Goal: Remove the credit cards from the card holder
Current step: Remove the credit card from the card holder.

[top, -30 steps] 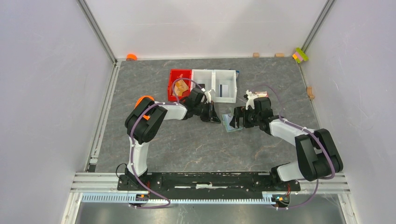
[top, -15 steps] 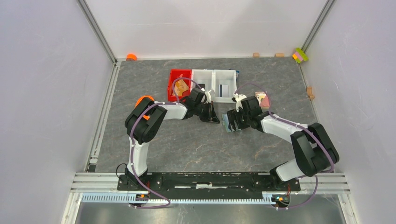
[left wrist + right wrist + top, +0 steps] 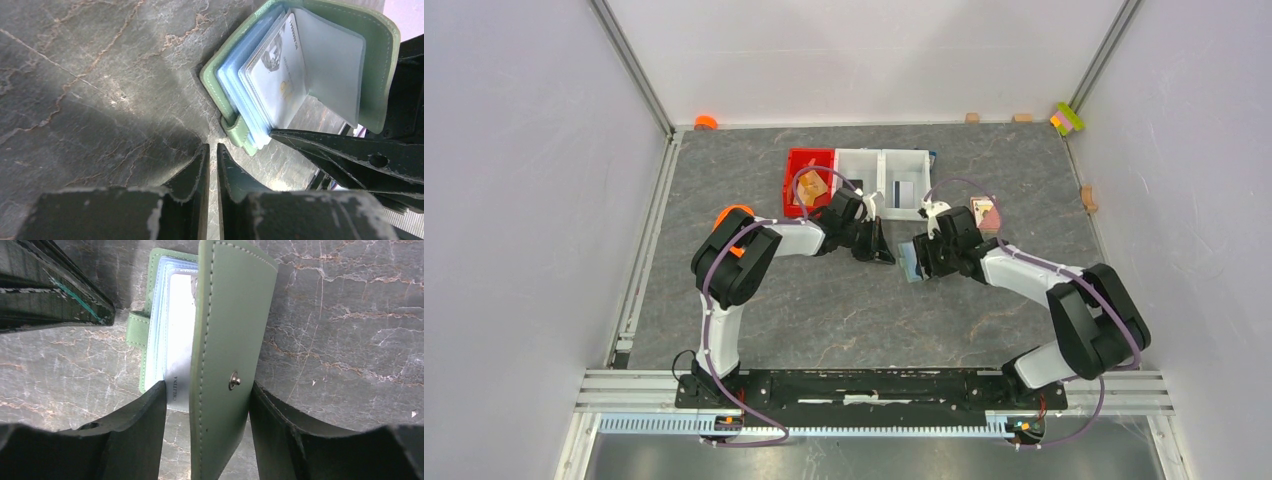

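- Card holder (image 3: 220, 340) lies open at the middle of the worktop (image 3: 75, 75), credit cards (image 3: 277, 75) still pocketed.
- Right hand (image 3: 206, 387) straddles the raised flap; whether it is pinching yet is unclear.
- Left hand (image 3: 212, 150), fingers together and empty, must next part and draw a card.

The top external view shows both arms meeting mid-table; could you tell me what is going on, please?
The right gripper straddles the raised cover of the sage-green folding card holder, open on the grey stone-patterned table; whether it grips is unclear. The left gripper, shut and empty, sits beside the holder's tab. The pale plastic credit cards in view sit in their clear sleeves.
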Motion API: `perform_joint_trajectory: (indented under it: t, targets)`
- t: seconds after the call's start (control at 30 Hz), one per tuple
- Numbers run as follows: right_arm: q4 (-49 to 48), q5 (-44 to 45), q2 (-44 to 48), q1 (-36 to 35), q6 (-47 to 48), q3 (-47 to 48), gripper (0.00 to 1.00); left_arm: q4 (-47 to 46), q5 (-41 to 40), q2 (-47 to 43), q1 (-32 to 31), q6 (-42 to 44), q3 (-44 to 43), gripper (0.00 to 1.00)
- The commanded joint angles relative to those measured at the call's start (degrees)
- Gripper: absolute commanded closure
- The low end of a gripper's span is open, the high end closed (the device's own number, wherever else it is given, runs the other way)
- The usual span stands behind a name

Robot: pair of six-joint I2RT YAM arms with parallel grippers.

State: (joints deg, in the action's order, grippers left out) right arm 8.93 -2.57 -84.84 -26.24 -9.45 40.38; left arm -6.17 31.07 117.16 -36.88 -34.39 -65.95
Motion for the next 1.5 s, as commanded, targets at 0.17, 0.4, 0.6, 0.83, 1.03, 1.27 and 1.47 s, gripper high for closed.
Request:
perform_joint_trajectory:
  t: [0.17,0.4,0.6,0.83,1.03,1.27,1.47]
  targets:
    - [-13.0,-11.1,6.7,3.8,-10.7,-8.4,0.61,-4.0,2.1,-0.8,-0.2,-0.3,-0.1,0.42]
    - [-26.5,-23.7,7.1,9.7,-19.6,-16.9,0.62,-2.6,2.7,1.7,-0.1,-2.2,-1.2,0.35]
    - [-32.8,-28.1,6.8,11.3,-23.5,-20.0,0.61,1.3,0.9,2.5,-0.3,-0.7,-2.8,0.37]
    - [-44.1,-33.1,6.0,12.5,-30.5,-23.9,0.61,1.6,3.5,5.0,-0.3,-2.4,-4.3,0.36]
    - [-57.0,-33.3,5.4,13.3,-39.2,-29.1,0.63,-4.7,7.7,7.0,-0.1,-7.8,-3.0,0.39]
    - [-64.5,-32.5,5.3,15.3,-43.5,-32.3,0.64,-1.2,1.5,3.1,1.0,-5.3,-1.2,0.41]
    - [-64.8,-32.2,6.6,16.8,-43.4,-32.5,0.65,4.5,-0.7,3.3,1.0,-3.9,-3.3,0.41]
